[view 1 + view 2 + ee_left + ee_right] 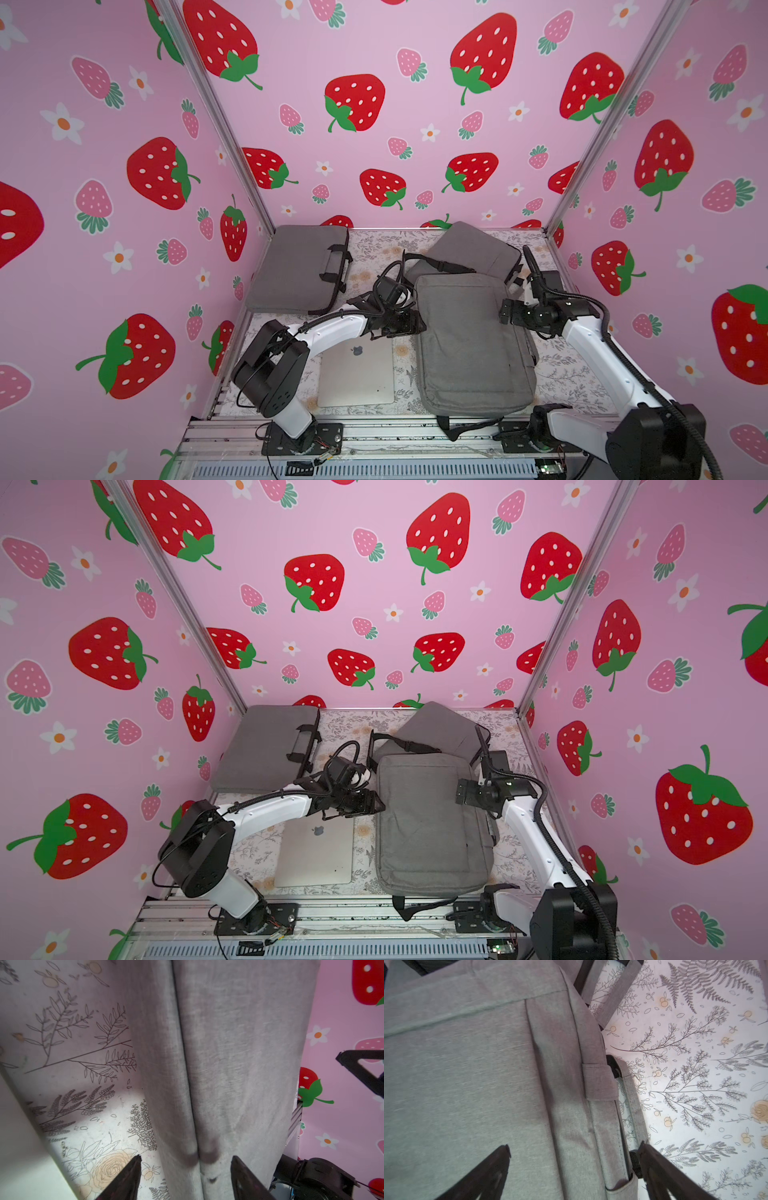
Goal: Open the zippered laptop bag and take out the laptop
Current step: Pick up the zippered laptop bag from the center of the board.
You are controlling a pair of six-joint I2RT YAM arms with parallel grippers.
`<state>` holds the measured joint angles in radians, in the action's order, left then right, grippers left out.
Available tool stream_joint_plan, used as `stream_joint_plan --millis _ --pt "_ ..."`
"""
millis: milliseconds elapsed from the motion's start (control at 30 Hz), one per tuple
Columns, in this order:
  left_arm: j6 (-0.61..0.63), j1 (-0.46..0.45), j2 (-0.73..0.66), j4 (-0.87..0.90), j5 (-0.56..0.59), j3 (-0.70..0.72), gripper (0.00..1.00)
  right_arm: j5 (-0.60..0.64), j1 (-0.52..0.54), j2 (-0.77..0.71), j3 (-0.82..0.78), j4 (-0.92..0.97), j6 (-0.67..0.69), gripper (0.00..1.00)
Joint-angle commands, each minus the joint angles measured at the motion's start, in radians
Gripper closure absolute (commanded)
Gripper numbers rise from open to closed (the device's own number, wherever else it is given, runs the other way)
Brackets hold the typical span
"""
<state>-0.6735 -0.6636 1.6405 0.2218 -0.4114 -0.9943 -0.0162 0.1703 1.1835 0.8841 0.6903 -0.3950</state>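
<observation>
Crowding the laptop bag [473, 345]: second bag [473, 245] behind, laptop [357, 374] beside

A narrow strip of floral tabletop [405, 365] lies free between silver laptop [356, 376] and grey laptop bag [469, 345]; a handled bag [291, 270] and a tilted bag [473, 249] crowd the rear.

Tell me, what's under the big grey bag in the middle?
A black strap pokes out from beneath the middle bag at its near edge, and its far end overlaps another grey bag. The flowery table cover lies below. Anything else underneath is hidden.
</observation>
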Motion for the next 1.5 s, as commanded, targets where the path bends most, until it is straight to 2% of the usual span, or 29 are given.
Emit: stream_joint_plan --millis 0,300,567,667,767,900,1133,1267,1467 --pt "-0.034 -0.020 0.032 -0.055 0.002 -0.052 0.31 -0.083 -0.052 0.040 -0.037 -0.054 0.026 0.02" --pt "-0.057 -0.044 0.084 -0.091 -0.010 -0.056 0.40 -0.268 -0.183 0.167 -0.090 -0.160 0.041 0.10" --pt "-0.058 -0.044 0.114 -0.100 -0.031 -0.063 0.53 -0.344 -0.209 0.260 -0.107 -0.179 0.069 0.14" --pt "-0.064 -0.045 0.123 -0.110 -0.043 -0.064 0.57 -0.414 -0.209 0.272 -0.141 -0.216 0.067 0.25" --pt "-0.069 -0.045 0.135 -0.111 -0.058 -0.074 0.65 -0.486 -0.210 0.295 -0.164 -0.235 0.079 0.40" --pt "-0.061 -0.049 0.142 -0.094 -0.067 -0.091 0.74 -0.491 -0.209 0.279 -0.178 -0.221 0.079 0.65" --pt "-0.031 -0.053 0.136 -0.035 -0.066 -0.137 0.89 -0.504 -0.209 0.186 -0.185 -0.199 0.047 0.98" --pt "-0.015 -0.053 0.118 0.000 -0.066 -0.165 0.99 -0.524 -0.209 0.116 -0.173 -0.169 0.028 1.00" --pt "0.017 -0.053 0.076 0.076 -0.063 -0.216 1.00 -0.582 -0.207 0.002 -0.127 -0.109 -0.006 1.00"
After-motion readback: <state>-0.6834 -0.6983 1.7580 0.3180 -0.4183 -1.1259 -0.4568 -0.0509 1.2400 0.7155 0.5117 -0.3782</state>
